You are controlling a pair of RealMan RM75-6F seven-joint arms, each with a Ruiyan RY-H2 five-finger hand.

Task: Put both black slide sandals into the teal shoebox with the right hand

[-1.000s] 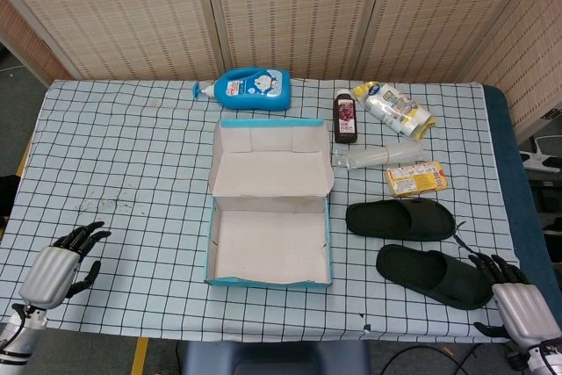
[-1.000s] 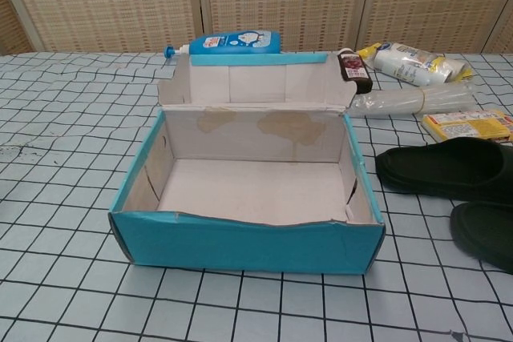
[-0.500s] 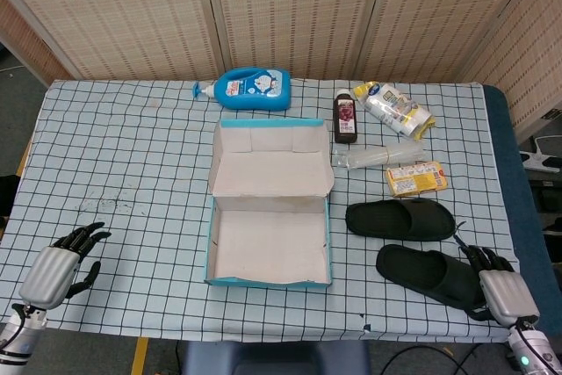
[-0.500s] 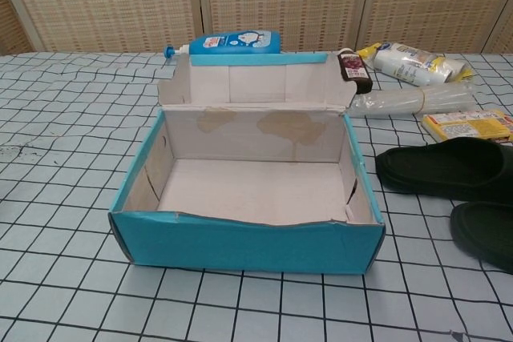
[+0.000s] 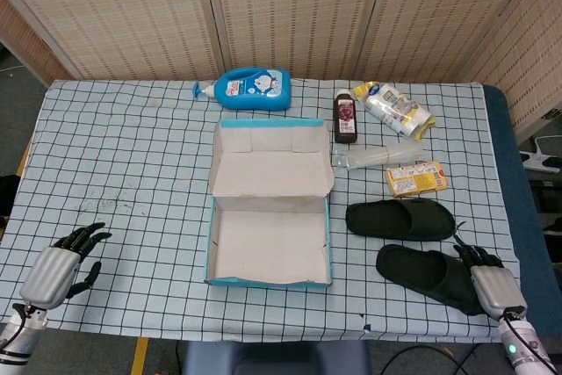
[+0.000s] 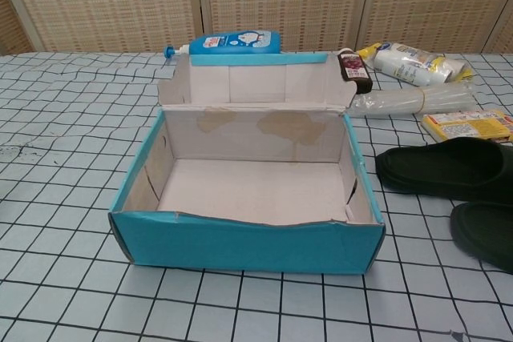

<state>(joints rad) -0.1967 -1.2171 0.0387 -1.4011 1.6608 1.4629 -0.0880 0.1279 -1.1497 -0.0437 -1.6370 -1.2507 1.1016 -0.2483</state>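
The teal shoebox (image 5: 223,278) (image 6: 240,243) stands open and empty mid-table, its lid folded back. Two black slide sandals lie to its right: the far sandal (image 5: 400,219) (image 6: 453,167) and the near sandal (image 5: 430,274) (image 6: 485,231). My right hand (image 5: 488,280) is at the near sandal's right end, at the table's front right corner, fingers spread beside its toe; whether it touches the sandal cannot be told. My left hand (image 5: 60,267) rests at the front left corner, fingers loosely apart, holding nothing. Neither hand shows in the chest view.
Behind the box lie a blue bottle (image 5: 253,90), a dark bottle (image 5: 346,118), a white-and-yellow packet (image 5: 397,108), a clear plastic roll (image 5: 378,157) and a yellow pack (image 5: 415,178). The checked tablecloth (image 5: 132,173) covers the table.
My right hand has moved left and slightly away from me, coming up to the near sandal's right end. The left hand, sandals and box have not moved.
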